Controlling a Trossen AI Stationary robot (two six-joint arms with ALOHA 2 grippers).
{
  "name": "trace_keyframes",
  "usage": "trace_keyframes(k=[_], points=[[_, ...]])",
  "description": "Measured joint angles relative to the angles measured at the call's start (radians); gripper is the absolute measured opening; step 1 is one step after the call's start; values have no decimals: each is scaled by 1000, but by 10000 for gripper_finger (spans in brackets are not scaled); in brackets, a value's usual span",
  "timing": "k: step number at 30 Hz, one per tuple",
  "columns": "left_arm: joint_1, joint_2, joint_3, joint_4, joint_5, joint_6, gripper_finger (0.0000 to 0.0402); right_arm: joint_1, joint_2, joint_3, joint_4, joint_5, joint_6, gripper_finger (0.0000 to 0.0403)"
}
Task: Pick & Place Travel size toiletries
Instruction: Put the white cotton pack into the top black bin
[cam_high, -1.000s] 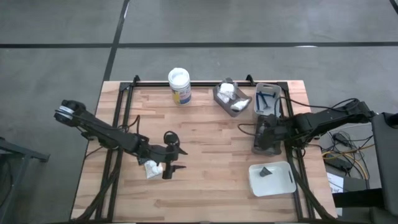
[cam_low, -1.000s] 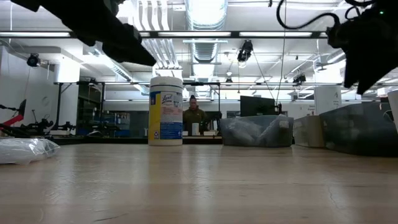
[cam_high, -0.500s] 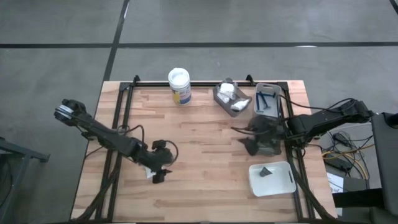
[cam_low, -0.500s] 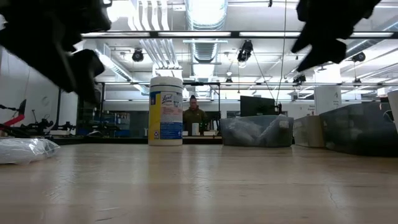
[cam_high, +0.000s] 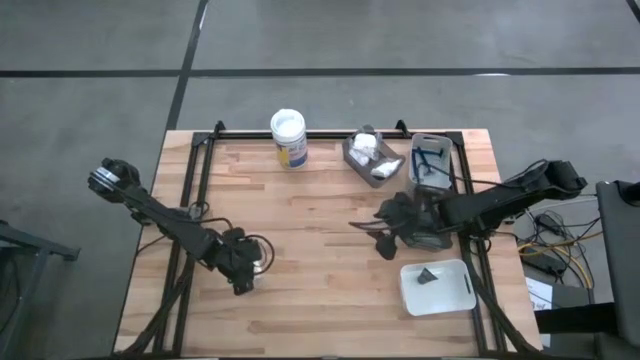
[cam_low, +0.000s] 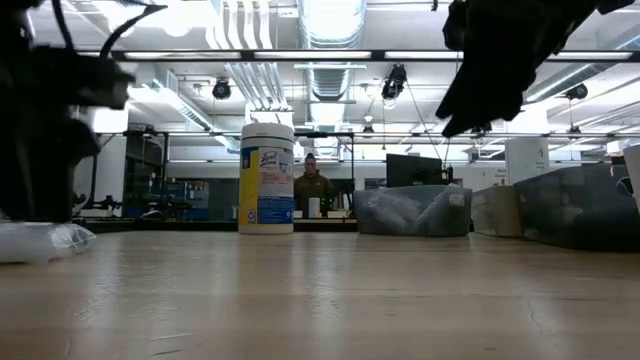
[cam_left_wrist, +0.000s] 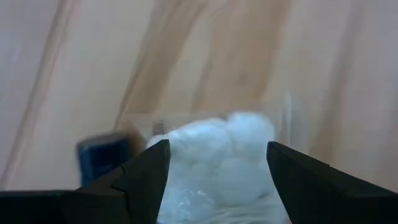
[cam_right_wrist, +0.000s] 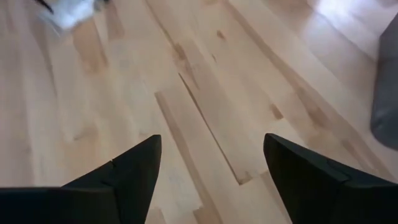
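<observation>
A white puffy packet (cam_left_wrist: 214, 158) lay on the table's left front, between the spread fingers of the left gripper (cam_left_wrist: 214, 180), not yet clamped. The left wrist view showed this best. The grey tray (cam_high: 372, 158) held white packets; the white tray (cam_high: 450, 292) one dark item (cam_high: 427, 277). The right gripper (cam_high: 378, 238) hung open, empty, mid-table.

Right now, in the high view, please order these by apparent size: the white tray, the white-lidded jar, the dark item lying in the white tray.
Largest to smallest:
1. the white tray
2. the white-lidded jar
3. the dark item in the white tray, clearly the smallest.
</observation>
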Motion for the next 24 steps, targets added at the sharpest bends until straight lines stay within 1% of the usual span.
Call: trace_keyframes(k=[6, 9, 11, 14, 18, 24], points=[[0, -2, -73, 11, -17, -83, 273, 0, 59, -1, 10, -2, -7, 257], [0, -2, -80, 12, -55, -82, 270, 0, 56, -1, 14, -2, -7, 248], [0, -1, -79, 12, -68, -56, 259, 0, 48, -1, 13, -2, -7, 242], [0, 0, -76, 32, -86, -15, 231, 0, 35, -1, 17, -2, -7, 234], [0, 1, -76, 87, -106, 35, 180, 0, 29, -1, 31, -2, -8, 225], [0, 1, -76, 215, -117, 149, 107, 0, 31, -6, 120, -2, -64, 219]])
